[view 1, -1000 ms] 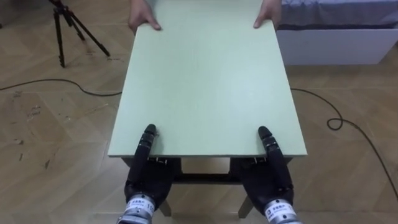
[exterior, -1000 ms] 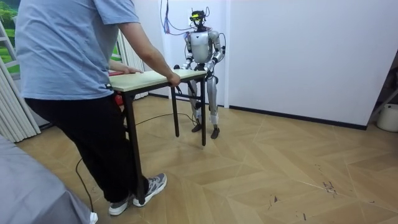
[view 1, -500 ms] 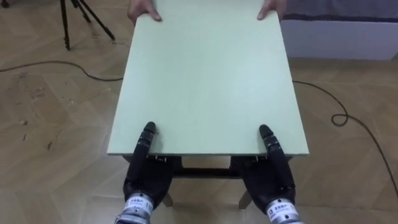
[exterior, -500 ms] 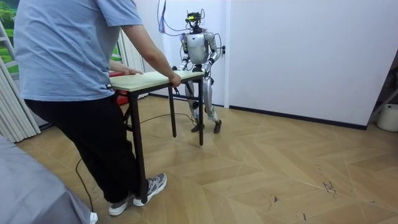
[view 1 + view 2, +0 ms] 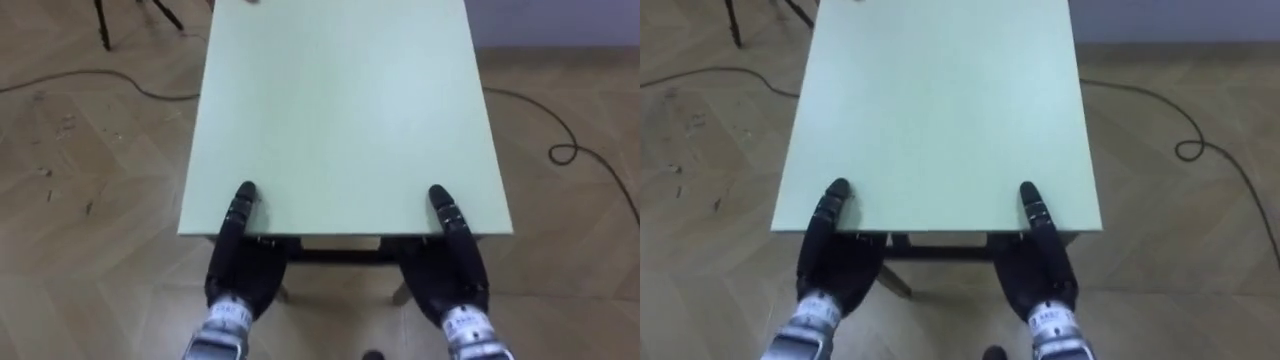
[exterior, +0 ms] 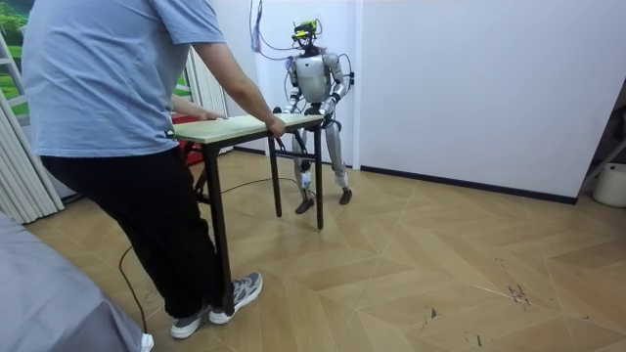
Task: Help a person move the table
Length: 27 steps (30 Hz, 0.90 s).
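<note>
Black left hand (image 5: 240,270) and right hand (image 5: 447,272); silver wrists, silver torso.

Robot mid-step, feet wider, behind the table (image 6: 240,122)

Both arms reach forward; left hand (image 5: 240,275) and right hand (image 5: 447,280) level, apart.

Table (image 5: 340,110) is taking up the space straight ahead, with a person (image 6: 117,147) standing at its far end and blocking that way. Tripod legs (image 5: 101,28) are standing off its far left corner. Wood floor (image 6: 440,264) is lying open toward the room view's right, and a white wall (image 6: 469,88) is standing close behind the robot.
</note>
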{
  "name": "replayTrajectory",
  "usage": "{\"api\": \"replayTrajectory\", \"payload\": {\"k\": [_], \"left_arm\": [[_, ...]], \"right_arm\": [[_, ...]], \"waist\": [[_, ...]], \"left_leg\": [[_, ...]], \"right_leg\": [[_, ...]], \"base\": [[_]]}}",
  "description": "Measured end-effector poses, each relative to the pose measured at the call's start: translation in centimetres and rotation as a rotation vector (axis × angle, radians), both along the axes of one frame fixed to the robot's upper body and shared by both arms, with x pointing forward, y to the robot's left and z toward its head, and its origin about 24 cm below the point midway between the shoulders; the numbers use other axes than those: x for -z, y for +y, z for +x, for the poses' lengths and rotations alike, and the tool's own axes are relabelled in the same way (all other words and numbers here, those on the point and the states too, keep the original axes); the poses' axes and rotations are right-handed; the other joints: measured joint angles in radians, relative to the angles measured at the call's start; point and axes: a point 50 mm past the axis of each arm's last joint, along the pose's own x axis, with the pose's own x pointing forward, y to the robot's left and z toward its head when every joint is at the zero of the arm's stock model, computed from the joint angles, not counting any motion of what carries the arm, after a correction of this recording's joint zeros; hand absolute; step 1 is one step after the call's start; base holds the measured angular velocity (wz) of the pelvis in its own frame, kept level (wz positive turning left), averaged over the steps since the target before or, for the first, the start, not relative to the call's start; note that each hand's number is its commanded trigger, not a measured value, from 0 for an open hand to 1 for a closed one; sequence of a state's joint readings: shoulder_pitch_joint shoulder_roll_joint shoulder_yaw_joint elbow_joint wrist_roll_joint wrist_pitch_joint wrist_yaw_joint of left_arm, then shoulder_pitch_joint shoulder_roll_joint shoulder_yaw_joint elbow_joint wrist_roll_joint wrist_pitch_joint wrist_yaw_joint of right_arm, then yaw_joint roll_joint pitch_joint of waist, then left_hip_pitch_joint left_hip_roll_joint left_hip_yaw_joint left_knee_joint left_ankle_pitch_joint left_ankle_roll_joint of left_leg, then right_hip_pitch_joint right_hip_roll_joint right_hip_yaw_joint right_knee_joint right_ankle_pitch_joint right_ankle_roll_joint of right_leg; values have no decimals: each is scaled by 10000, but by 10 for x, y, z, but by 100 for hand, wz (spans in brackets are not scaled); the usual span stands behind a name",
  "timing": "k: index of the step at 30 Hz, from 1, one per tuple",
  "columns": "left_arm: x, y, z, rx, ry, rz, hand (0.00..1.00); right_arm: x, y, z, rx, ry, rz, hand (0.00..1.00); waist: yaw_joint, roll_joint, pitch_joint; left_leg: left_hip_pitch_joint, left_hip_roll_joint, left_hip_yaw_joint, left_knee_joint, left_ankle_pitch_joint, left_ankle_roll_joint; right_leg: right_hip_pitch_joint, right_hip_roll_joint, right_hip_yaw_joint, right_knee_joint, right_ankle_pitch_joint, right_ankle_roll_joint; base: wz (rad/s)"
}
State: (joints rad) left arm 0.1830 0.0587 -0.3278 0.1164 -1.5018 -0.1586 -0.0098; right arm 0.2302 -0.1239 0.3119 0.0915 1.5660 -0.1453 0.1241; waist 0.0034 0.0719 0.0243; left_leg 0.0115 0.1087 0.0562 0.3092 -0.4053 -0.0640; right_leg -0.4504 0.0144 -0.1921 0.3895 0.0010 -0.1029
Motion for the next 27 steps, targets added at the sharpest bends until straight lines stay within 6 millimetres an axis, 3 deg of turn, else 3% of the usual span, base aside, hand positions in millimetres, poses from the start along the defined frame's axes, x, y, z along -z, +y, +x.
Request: {"api": "replayTrajectory", "payload": {"k": [1,3,6,7,8,9,10,11,12,13,14,16,17,18,19,20,21,22,24,27], "left_arm": [[4,1,-5,-30,209,-12,100],[9,1,-13,14,507,-44,100],[16,-1,-18,152,854,-50,100],[16,-1,-18,172,865,-56,100],[17,-2,-19,176,911,-107,100],[18,-2,-19,195,941,-109,100],[20,-5,-18,403,1032,-58,100],[20,-8,-17,723,1058,56,100],[19,-8,-17,794,1040,76,100],[18,-8,-16,850,977,119,100],[17,-8,-16,811,923,105,100],[16,-7,-15,703,869,41,100],[15,-4,-13,612,813,82,100],[15,-3,-14,589,824,90,100],[15,-4,-14,603,816,71,100],[13,-3,-13,568,720,87,100],[11,-2,-12,534,652,99,100],[8,-2,-10,495,501,82,100],[7,-2,-10,463,452,50,100],[6,2,-9,512,424,156,100]], "right_arm": [[4,1,-4,-95,197,17,100],[9,0,-12,-98,492,24,100],[14,-3,-21,-55,841,38,100],[14,-3,-20,-59,838,30,100],[14,-4,-20,-75,843,-32,100],[15,-4,-21,-51,896,-34,100],[18,-6,-27,92,1080,-55,100],[20,-10,-33,407,1191,29,100],[20,-11,-35,515,1201,84,100],[19,-11,-36,554,1188,174,100],[17,-11,-34,529,1105,165,100],[16,-8,-32,414,1031,225,100],[15,-4,-28,275,1013,294,100],[15,-3,-28,194,1065,295,100],[15,-4,-28,203,1072,297,100],[14,-3,-26,180,982,297,100],[12,-2,-24,152,899,301,100],[9,-2,-20,101,736,294,100],[8,-2,-20,99,669,279,100],[9,-1,-22,176,748,331,100]], "waist": [[-50,-103,-64],[-296,-216,-104],[-550,-401,-156],[-603,-468,-149],[-836,-482,-142],[-979,-476,-138],[-1142,-443,-114],[-1175,-509,-107],[-1178,-570,-112],[-1153,-643,-122],[-1022,-706,-123],[-772,-824,-113],[-718,-979,1],[-663,-899,-44],[-511,-847,-57],[-390,-851,-85],[-384,-882,-76],[-392,-972,-53],[-384,-1095,-70],[-398,-1344,-57]], "left_leg": [[-44,-198,126,35,84,147],[-53,-447,283,110,207,351],[-249,-880,977,272,511,772],[-425,-1119,1132,300,644,998],[-585,-1249,1420,337,777,1207],[-650,-1233,1731,365,837,1279],[-664,-1119,2237,355,947,1374],[-604,-1069,2647,196,1099,1432],[-595,-1076,2888,124,1164,1460],[-630,-1089,3355,118,1219,1521],[-727,-1173,3637,191,1246,1594],[-849,-1354,3794,373,1210,1657],[-946,-1421,3586,589,1206,1662],[-1029,-1452,3336,676,1205,1660],[-1168,-1385,2948,648,1230,1628],[-1271,-1287,2964,455,1344,1639],[-1342,-1202,3032,374,1411,1672],[-1514,-1202,3192,356,1528,1763],[-1598,-1259,3585,436,1563,1825],[-1624,-1325,4543,500,1576,1897]], "right_leg": [[116,-209,-72,-202,219,60],[386,-486,-62,-563,596,235],[734,-1016,51,-1427,1493,615],[740,-1178,184,-1778,2022,868],[713,-1407,312,-1885,2478,1268],[645,-1549,317,-1651,2498,1366],[394,-1815,177,51,1454,1444],[220,-2110,82,2301,29,1428],[203,-2241,70,3298,-480,1375],[321,-2442,66,4952,-1108,1446],[732,-2602,158,5880,-1415,1452],[1539,-2908,288,6161,-1644,1461],[1568,-2872,266,5909,-1748,1594],[1572,-2699,270,5809,-1707,1619],[1616,-2309,554,5425,-1604,1782],[1656,-2055,805,4966,-1656,1888],[1670,-2062,860,4737,-1713,1976],[1681,-2118,874,4381,-1864,2100],[1865,-2202,818,3979,-2173,2015],[2467,-2407,717,3781,-2776,1934]], "base": [[-5],[13],[17],[11],[26],[65],[90],[84],[56],[12],[-10],[-40],[-34],[-25],[-27],[-30],[-28],[-21],[-15],[1]]}}
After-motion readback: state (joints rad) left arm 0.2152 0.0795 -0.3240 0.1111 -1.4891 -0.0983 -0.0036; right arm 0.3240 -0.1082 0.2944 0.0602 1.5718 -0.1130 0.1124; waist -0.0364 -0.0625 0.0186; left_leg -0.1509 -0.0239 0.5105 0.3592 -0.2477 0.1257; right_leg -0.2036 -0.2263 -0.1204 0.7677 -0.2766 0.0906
